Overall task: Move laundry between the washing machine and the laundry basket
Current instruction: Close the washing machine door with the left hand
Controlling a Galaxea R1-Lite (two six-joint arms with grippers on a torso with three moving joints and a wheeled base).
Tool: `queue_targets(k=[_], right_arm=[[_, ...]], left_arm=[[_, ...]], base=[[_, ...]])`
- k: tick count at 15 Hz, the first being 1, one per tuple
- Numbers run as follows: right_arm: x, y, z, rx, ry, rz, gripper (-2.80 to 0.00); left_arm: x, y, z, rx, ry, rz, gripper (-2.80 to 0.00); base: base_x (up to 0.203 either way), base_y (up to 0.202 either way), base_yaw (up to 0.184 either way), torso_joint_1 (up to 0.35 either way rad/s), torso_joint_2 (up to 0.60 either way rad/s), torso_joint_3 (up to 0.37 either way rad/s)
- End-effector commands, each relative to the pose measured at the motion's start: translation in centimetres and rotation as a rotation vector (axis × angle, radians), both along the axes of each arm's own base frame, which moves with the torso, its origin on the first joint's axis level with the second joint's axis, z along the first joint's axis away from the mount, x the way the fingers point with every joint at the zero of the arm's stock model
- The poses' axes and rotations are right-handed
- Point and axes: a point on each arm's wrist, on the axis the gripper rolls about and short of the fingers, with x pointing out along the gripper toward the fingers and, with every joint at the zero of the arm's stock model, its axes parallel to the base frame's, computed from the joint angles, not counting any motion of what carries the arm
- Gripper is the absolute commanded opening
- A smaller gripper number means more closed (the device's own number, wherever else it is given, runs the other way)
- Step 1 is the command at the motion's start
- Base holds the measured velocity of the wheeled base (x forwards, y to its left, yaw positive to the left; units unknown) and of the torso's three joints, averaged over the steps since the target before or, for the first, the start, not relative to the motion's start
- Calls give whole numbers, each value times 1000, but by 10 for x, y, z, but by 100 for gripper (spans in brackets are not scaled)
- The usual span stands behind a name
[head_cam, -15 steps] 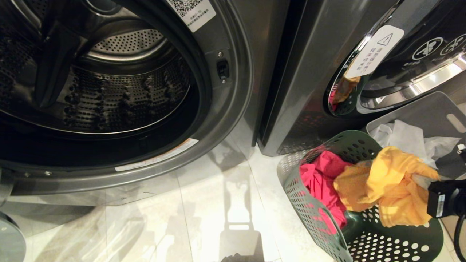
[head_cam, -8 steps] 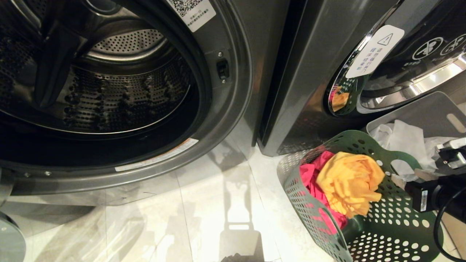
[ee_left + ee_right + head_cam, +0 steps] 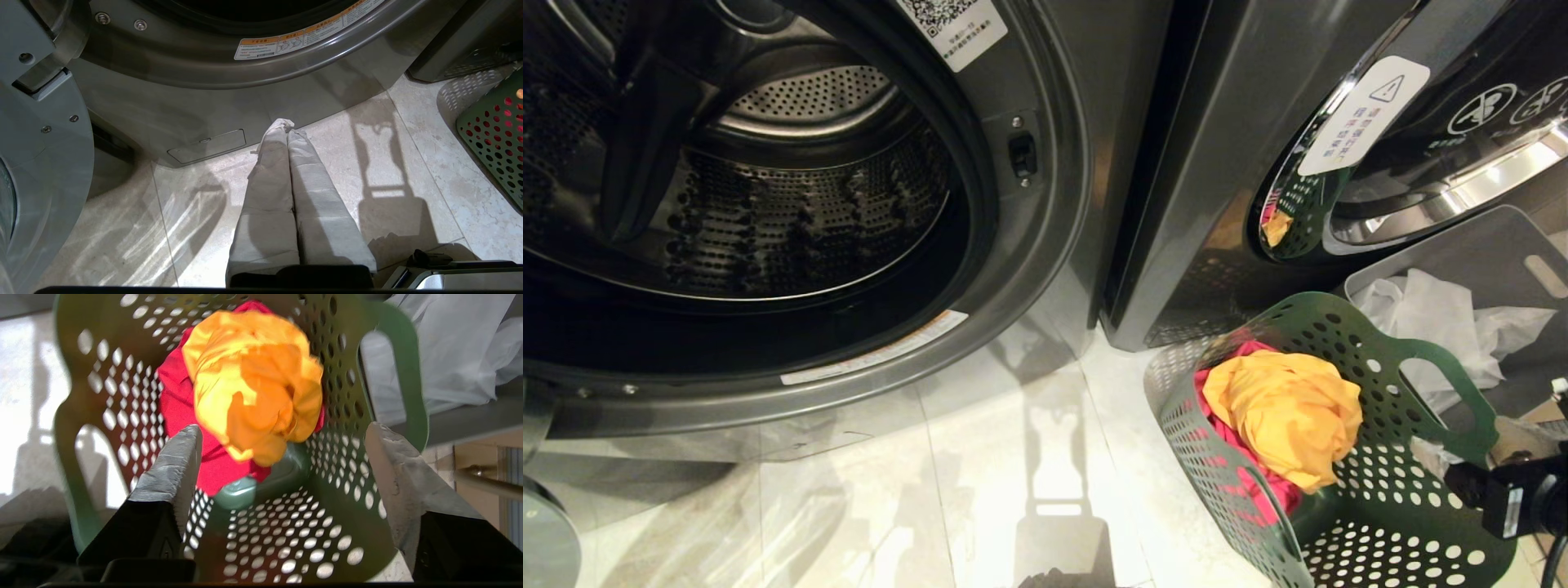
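Observation:
The washing machine (image 3: pixel 1045 245) stands at left with its door open; the part of its perforated drum (image 3: pixel 792 212) that shows holds no laundry. The dark green laundry basket (image 3: pixel 1290 306) sits on the floor at right. In it, a yellow-orange garment (image 3: pixel 1286 416) lies bunched on top of a red-pink one (image 3: pixel 1241 469). My right gripper (image 3: pixel 282 433) is open and empty, just above the basket's near wall (image 3: pixel 286 539) and apart from the yellow garment (image 3: pixel 253 375). My left gripper (image 3: pixel 286 124) is shut and empty, parked over the floor before the washer.
A second machine (image 3: pixel 1225 163) with a shut chrome-rimmed door stands right of the open one. A grey bin (image 3: pixel 1486 245) holding white plastic sits behind the basket. The washer's open door (image 3: pixel 41 171) hangs at the far left. Pale tiled floor (image 3: pixel 1013 457) lies between washer and basket.
My right gripper opened and let go of the yellow-orange garment, which dropped onto the red-pink one in the basket. The right arm pulled back toward the right edge. The left arm stayed still.

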Motion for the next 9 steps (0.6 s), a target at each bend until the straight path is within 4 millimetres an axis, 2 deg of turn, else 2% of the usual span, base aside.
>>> queue_targets(k=[1,2,7,9], right_arm=[[-39,2,-10,0,-66,16,0],[-51,2,-18,0,-69,24,-280],[-103,5,-46,14,7,87,-280],[-128,6,-54,18,-17,109,-280]], left_arm=[[3,0,-11,-2,39,0,-280],[3,0,-11,-2,39,2,-280],[3,0,-11,1,40,2,-280],[3,0,-11,-2,40,2,-280]], base=[[0,0,0,0,0,0],[0,0,0,0,0,0],[0,0,0,0,0,0],[0,0,0,0,0,0]])
